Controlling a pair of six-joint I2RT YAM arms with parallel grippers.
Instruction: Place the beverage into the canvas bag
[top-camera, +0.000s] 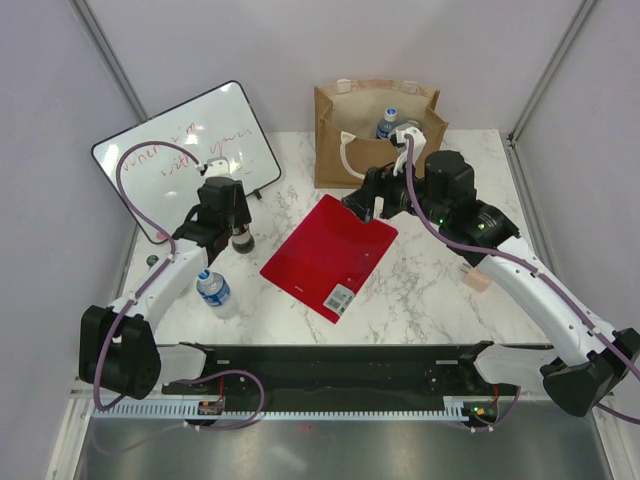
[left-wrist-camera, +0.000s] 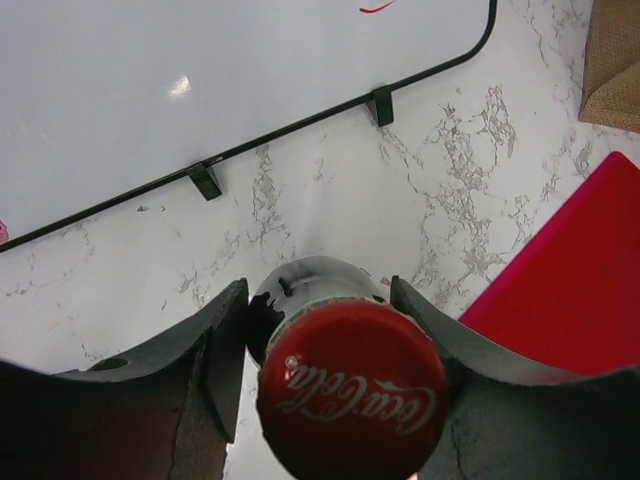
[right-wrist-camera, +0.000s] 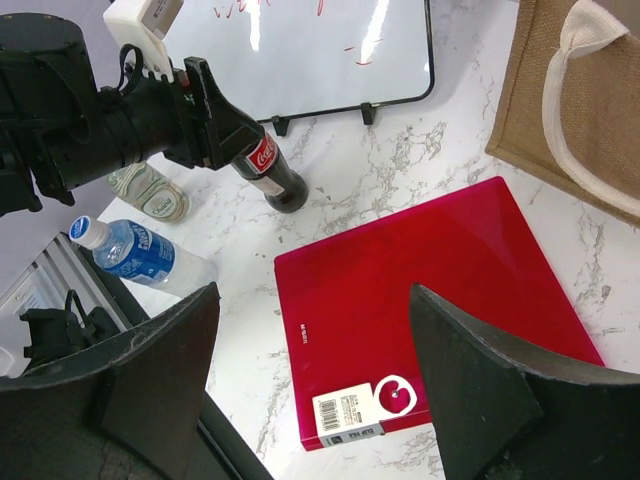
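Observation:
A cola bottle (top-camera: 241, 238) with a red cap (left-wrist-camera: 350, 390) stands on the marble table, left of centre. My left gripper (top-camera: 237, 220) is shut on its neck, one finger (left-wrist-camera: 205, 350) on each side; the right wrist view also shows this grip on the bottle (right-wrist-camera: 272, 172). The tan canvas bag (top-camera: 345, 115) with white handles stands at the back centre, with a water bottle (top-camera: 387, 122) inside. My right gripper (right-wrist-camera: 315, 295) is open and empty, hovering over a red clipboard (top-camera: 330, 255) in front of the bag (right-wrist-camera: 560, 110).
A whiteboard (top-camera: 185, 150) leans at the back left, just behind the cola bottle. A second water bottle (top-camera: 214, 290) stands near the left arm. A small pale container (right-wrist-camera: 150, 190) stands beside it. A black rail (top-camera: 330, 365) runs along the near edge.

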